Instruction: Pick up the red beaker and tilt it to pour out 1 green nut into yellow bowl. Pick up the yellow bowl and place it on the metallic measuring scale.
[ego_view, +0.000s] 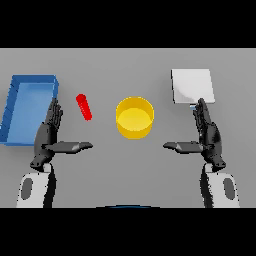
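Note:
A red beaker (84, 106) stands upright on the grey table, left of centre. At the centre stands the yellow bowl (134, 117); I see nothing inside it. The metallic measuring scale (192, 86) is a pale square plate at the back right. My left hand (49, 135) is open, fingers straight and thumb pointing inward, just left of and below the beaker without touching it. My right hand (207, 134) is open in the mirror pose, right of the bowl, its fingertips just in front of the scale. No green nut is visible.
A blue tray (15, 110) with raised walls sits at the far left, close behind my left hand.

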